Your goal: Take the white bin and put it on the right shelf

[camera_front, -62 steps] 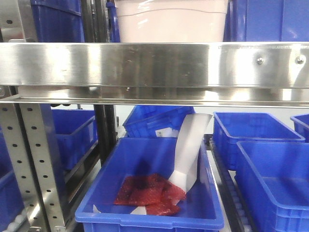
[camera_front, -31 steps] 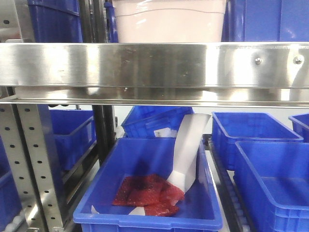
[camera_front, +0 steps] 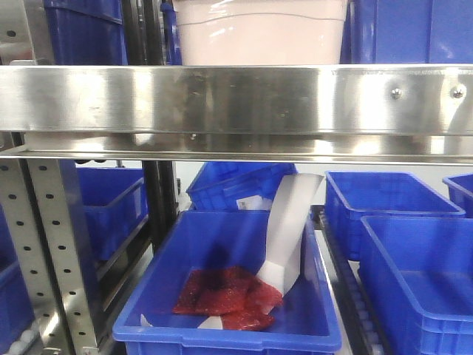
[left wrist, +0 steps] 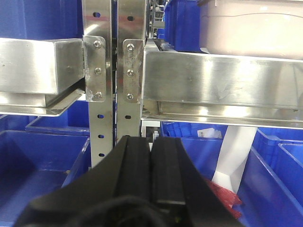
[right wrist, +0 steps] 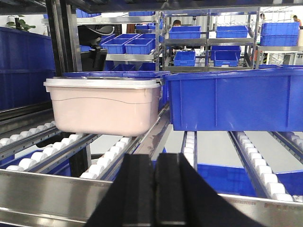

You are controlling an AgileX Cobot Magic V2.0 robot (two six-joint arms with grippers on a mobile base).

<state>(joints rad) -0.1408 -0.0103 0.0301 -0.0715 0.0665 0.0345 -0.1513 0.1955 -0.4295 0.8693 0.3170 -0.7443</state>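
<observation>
We see the white bin (right wrist: 105,105) resting on the roller tracks (right wrist: 118,158) of the right shelf (camera_front: 295,100), set back from the shiny front rail toward the shelf's left side. A blue crate (right wrist: 234,99) sits just beside it on the right, with bare rollers open in front of both. Our right gripper (right wrist: 155,163) hangs near the front rail, fingers pressed together and empty, the bin beyond and to its left. Our left gripper (left wrist: 150,146), also closed on nothing, sits below the rail by the perforated uprights (left wrist: 113,71).

We see our left claw (left wrist: 150,156) as two matte black slabs, flaring into a rounded dark housing below. Our right claw (right wrist: 152,176) looks alike: black, flat-faced, square-edged fingers with a thin seam between them.
</observation>
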